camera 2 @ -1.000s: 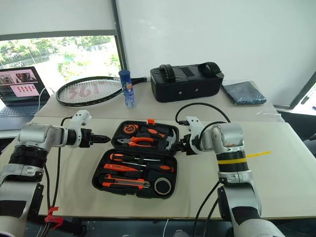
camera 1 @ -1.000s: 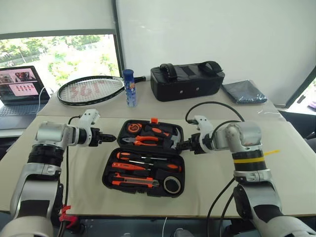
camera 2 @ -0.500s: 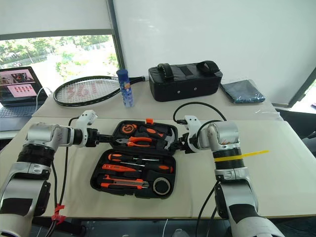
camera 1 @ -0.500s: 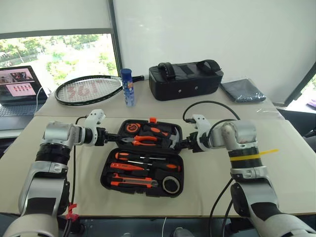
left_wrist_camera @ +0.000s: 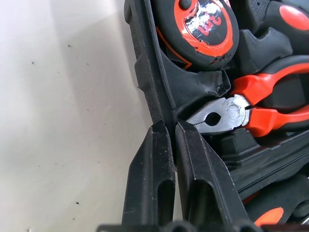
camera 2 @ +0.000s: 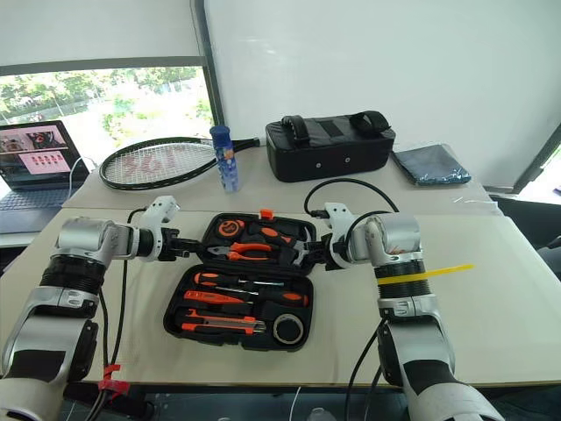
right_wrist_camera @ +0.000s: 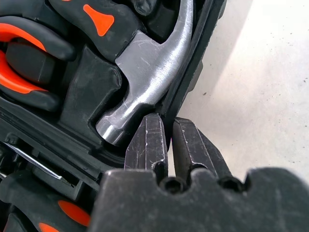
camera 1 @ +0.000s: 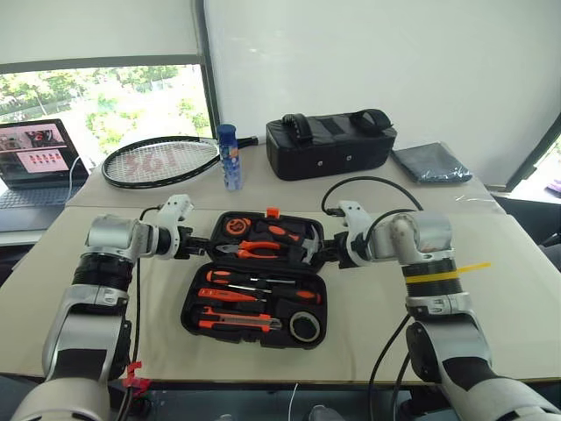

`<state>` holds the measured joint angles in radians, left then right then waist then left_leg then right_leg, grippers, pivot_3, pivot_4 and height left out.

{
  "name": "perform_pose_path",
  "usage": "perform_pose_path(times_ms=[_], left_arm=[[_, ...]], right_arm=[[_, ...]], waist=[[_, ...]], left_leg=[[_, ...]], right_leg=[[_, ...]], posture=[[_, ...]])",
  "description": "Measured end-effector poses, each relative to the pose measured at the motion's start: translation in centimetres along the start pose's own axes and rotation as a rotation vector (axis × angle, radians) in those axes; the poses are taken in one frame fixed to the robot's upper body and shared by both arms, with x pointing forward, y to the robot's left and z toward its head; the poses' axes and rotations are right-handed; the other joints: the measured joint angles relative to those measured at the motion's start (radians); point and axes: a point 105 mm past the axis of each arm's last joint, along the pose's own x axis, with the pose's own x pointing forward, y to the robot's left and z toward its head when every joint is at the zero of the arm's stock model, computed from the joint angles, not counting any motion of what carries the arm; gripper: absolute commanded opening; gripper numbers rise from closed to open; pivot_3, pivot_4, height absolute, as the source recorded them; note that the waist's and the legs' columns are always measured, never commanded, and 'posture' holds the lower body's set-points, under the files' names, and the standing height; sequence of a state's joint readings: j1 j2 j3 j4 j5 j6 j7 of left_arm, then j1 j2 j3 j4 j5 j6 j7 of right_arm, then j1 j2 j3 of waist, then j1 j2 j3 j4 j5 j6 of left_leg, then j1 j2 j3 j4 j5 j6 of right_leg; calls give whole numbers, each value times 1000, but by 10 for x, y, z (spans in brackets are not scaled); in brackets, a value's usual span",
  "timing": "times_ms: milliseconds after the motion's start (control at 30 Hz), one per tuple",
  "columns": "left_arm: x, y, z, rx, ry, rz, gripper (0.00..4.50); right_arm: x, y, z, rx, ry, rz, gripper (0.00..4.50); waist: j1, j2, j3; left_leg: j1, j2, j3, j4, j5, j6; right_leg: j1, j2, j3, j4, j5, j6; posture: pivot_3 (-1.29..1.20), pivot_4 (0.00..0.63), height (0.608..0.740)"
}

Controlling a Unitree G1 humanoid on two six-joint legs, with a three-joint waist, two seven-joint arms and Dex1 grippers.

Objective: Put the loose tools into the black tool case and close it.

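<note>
Both claws pinch the far half of the open black tool case point(camera 1: 254, 279) lying on the table point(camera 1: 517, 307): left gripper point(left_wrist_camera: 169, 133) on its left rim beside the pliers point(left_wrist_camera: 256, 108), right gripper point(right_wrist_camera: 166, 126) on its right rim beside the hammer point(right_wrist_camera: 145, 72). Screwdrivers point(camera 1: 230, 296), utility knife point(camera 1: 238, 322) and tape roll point(camera 1: 304, 327) sit in the near half.

You have a pale surface point(camera 1: 508, 307) in front of you. On its near part the open black case point(camera 1: 259, 279) lies flat, about in the middle. On the far part you see a laptop point(camera 1: 35, 162) at the left, then a racket point(camera 1: 158, 160), a blue bottle point(camera 1: 230, 156) standing upright, a black bag point(camera 1: 331, 143), and a dark folded cloth point(camera 1: 431, 162) at the right.
</note>
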<state>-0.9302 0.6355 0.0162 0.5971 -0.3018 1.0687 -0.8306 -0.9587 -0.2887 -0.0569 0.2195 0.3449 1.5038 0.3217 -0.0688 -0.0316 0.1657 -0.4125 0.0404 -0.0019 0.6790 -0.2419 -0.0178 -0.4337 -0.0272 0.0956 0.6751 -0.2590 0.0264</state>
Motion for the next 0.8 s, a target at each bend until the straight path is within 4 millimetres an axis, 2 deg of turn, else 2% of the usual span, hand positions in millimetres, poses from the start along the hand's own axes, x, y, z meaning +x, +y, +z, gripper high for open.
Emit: perform_pose_path(times_ms=[200,433,600,733,800], left_arm=[[-12,1,-4,-36,-140,-81,16],[-41,-12,-16,154,-441,-244,16],[-52,-21,-38,351,-551,-280,16],[-49,-24,-59,490,-568,-257,16],[-50,-26,-61,568,-593,-235,16]], right_arm=[[-9,0,-6,-131,-189,96,0],[-35,-1,-12,-384,-547,194,0],[-53,3,-37,-702,-718,229,0],[-51,-3,-60,-898,-761,218,0],[-49,-7,-64,-968,-791,191,0]], waist=[[0,0,0],[9,0,0],[22,0,0],[26,0,1],[25,0,1]], left_leg=[[-7,0,0,-2,0,0],[-13,-1,1,-2,0,0],[-10,-3,1,-2,0,0],[-8,-6,2,0,1,1],[-7,-7,2,0,1,1]], right_leg=[[-6,0,0,0,0,0],[-10,-4,-1,-2,1,1],[-6,-6,-1,-10,1,3],[-3,-9,-1,-10,2,5],[-3,-9,0,-10,3,6]], posture=[[0,150,740],[0,150,740],[0,150,740],[0,150,740],[0,150,740]])
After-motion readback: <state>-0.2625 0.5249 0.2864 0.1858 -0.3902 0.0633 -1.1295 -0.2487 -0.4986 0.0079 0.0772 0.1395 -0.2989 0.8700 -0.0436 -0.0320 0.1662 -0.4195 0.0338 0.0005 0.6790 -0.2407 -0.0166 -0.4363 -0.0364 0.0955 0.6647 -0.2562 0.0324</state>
